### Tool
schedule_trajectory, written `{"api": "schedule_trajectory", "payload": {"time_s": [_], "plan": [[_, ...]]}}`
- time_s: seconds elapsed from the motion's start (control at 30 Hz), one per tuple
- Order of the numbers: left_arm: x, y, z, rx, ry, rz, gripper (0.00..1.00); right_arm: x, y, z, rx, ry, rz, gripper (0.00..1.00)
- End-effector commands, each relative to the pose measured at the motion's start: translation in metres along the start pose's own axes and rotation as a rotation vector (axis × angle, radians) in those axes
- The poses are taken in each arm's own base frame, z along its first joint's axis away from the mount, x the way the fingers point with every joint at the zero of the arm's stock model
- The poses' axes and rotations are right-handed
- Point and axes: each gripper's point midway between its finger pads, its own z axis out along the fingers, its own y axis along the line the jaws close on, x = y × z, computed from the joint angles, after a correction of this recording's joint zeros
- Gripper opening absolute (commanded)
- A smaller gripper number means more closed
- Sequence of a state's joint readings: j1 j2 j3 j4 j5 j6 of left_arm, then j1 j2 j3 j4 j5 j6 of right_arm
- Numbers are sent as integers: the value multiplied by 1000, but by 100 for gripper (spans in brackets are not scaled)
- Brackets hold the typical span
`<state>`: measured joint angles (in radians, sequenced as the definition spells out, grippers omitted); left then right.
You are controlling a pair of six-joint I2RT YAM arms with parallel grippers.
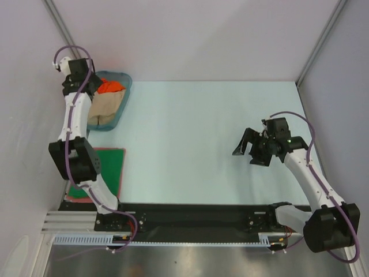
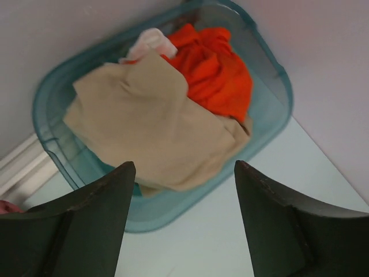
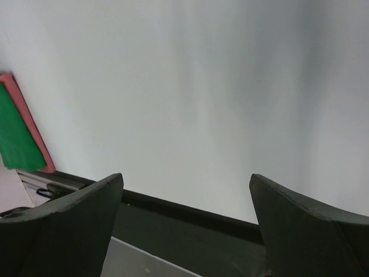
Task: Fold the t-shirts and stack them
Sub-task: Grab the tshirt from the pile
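A teal basket [image 2: 275,74] holds a crumpled tan-beige t-shirt [image 2: 150,127] on top, an orange t-shirt [image 2: 214,75] behind it and a bit of a white one [image 2: 151,41]. My left gripper [image 2: 184,164] hovers open above the basket, with nothing between its fingers. The top view shows the basket [image 1: 123,98] at the far left corner, with the tan shirt [image 1: 106,108] and the orange shirt [image 1: 110,87] in it. A folded dark green t-shirt [image 1: 108,166] lies on a reddish one [image 1: 78,198] at the near left. My right gripper [image 1: 245,150] hangs open and empty over the right side of the table.
The light table [image 1: 190,144] is walled in on the left, back and right. A black rail [image 1: 196,214] runs along the near edge by the arm bases. The right wrist view shows the green shirt [image 3: 16,138] with the reddish edge [image 3: 27,121] at its far left.
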<state>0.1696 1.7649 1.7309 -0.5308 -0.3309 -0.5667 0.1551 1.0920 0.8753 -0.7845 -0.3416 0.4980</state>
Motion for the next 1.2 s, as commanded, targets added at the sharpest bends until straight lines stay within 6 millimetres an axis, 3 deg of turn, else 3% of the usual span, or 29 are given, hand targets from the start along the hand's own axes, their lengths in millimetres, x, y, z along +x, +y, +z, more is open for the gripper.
{"api": "schedule_trajectory", "payload": {"time_s": [0.0, 0.03, 0.07, 0.13, 0.2, 0.27, 0.3, 0.33, 0.37, 0.5, 0.63, 0.77, 0.83, 1.03, 1.17], "plan": [[-26, 33, 18, -130, -18, 75, 71, -8, 11, -6, -23, 28, -63, 100], [-33, 45, 24, -192, -37, 103, 69, -10, 12, -6, -21, 29, -75, 100], [-26, 53, 37, -238, -23, 136, 68, -14, 16, -8, -21, 25, -91, 100], [-37, 58, 43, -283, -55, 197, 66, -10, 17, -1, -7, 65, -116, 100], [-36, 65, 61, -331, -72, 245, 65, -7, 21, 4, -2, 102, -144, 100], [-46, 63, 71, -343, -91, 310, 58, -3, 25, 9, 2, 135, -177, 100], [-42, 61, 84, -341, -80, 339, 53, 2, 33, 14, -3, 170, -209, 100], [-39, 60, 90, -324, -62, 414, 42, 6, 36, 15, -7, 187, -234, 100], [-37, 55, 97, -296, -57, 447, 37, 10, 39, 18, -12, 206, -258, 100], [-19, 62, 119, -303, -22, 495, 45, 22, 43, 30, -13, 270, -302, 100], [0, 76, 137, -322, -1, 508, 43, 22, 42, 40, -1, 305, -287, 100], [11, 56, 150, -173, 14, 499, 49, 21, 42, 45, -31, 317, -232, 100], [18, 53, 153, -141, 20, 486, 53, 19, 44, 47, -68, 306, -176, 100], [29, 51, 170, -80, 37, 458, 56, 15, 23, 45, -99, 276, -12, 100], [33, 40, 186, -22, 38, 466, 48, 17, 14, 46, -82, 282, 15, 100]]}}
